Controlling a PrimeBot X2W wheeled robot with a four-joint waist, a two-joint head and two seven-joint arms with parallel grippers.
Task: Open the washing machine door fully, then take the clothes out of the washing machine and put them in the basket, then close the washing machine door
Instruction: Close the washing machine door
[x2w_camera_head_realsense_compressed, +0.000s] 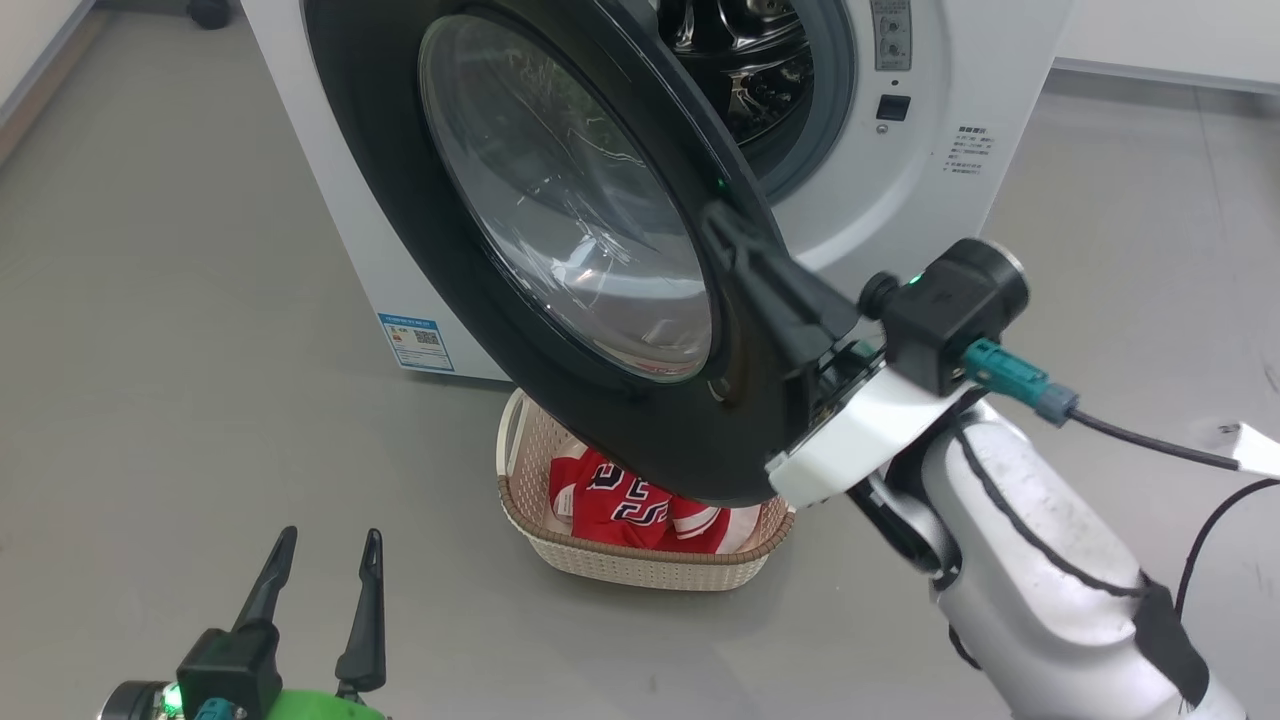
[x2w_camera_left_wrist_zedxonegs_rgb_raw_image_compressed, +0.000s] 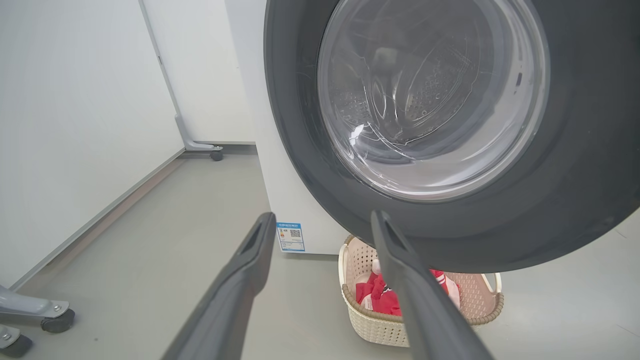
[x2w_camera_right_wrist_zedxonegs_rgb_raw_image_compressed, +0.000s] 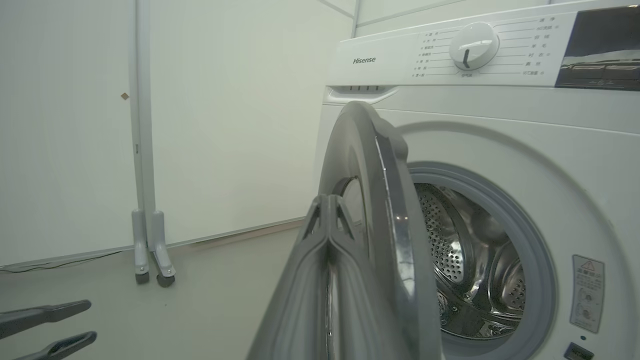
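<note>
Nearest, the left hand hovers with fingers spread, holding nothing. Beyond it the basket sits on the floor under the door, the clothes inside. The right hand, clenched on nothing, lies against the door's black ring near its free edge. Rigid, heavy and glossy, the door should swing best when pushed there, off the glass. Behind, the drum looks empty where it shows.

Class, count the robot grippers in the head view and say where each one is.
2. The left gripper hovers open at lower left; the right gripper is shut, at the rim of the washing machine door. None seems hidden.
</note>
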